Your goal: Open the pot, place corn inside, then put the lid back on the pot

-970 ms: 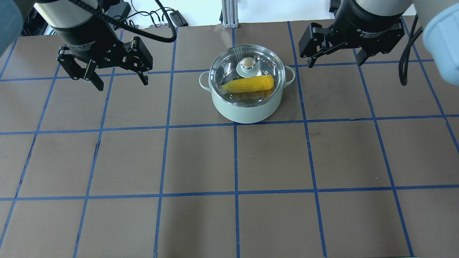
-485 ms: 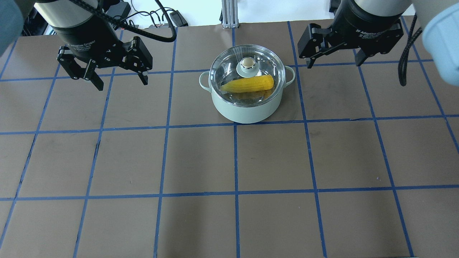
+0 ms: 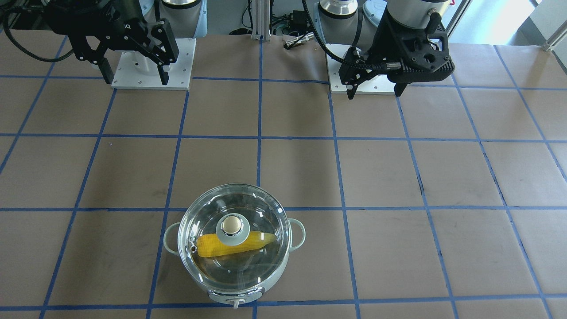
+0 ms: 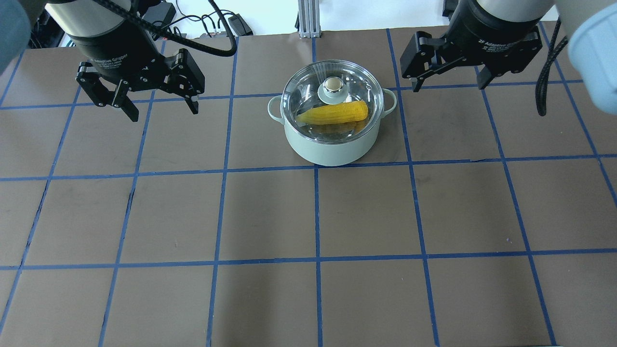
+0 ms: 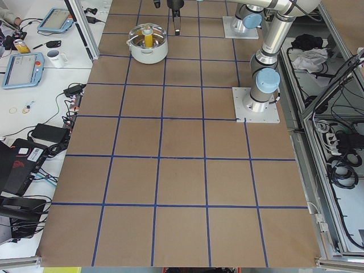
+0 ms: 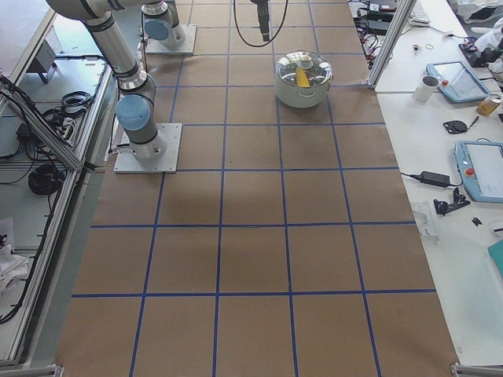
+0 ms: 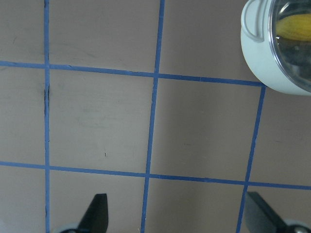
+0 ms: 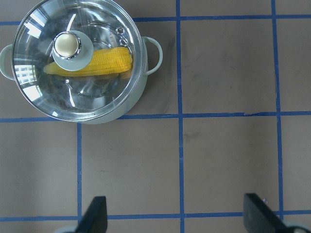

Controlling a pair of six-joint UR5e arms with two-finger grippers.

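Almost nothing has shifted over the last second: we see the right gripper [image 4: 449,86] still in the same place, while the pot [image 4: 332,149] and its contents sit exactly as before. The corn [image 4: 332,113] lies on its side inside the pot, pointed end toward the left arm's side, and the lid [image 4: 303,91] rests level on the rim with its knob [image 4: 332,86] upright. We judge the task to be finished, which would explain why both tools hang clear of the pot. The right gripper has its fingers spread wide with nothing between them, and the left gripper [image 4: 163,113] is likewise spread and empty, well apart from the pot on the other side. Beneath everything is a table [image 4: 318,217] covered in brown paper and ruled into squares with blue tape. Beyond its far edge, the side view shows a white bench with a mug [image 6: 425,88], a teach pendant [image 6: 454,78] and trailing cables.
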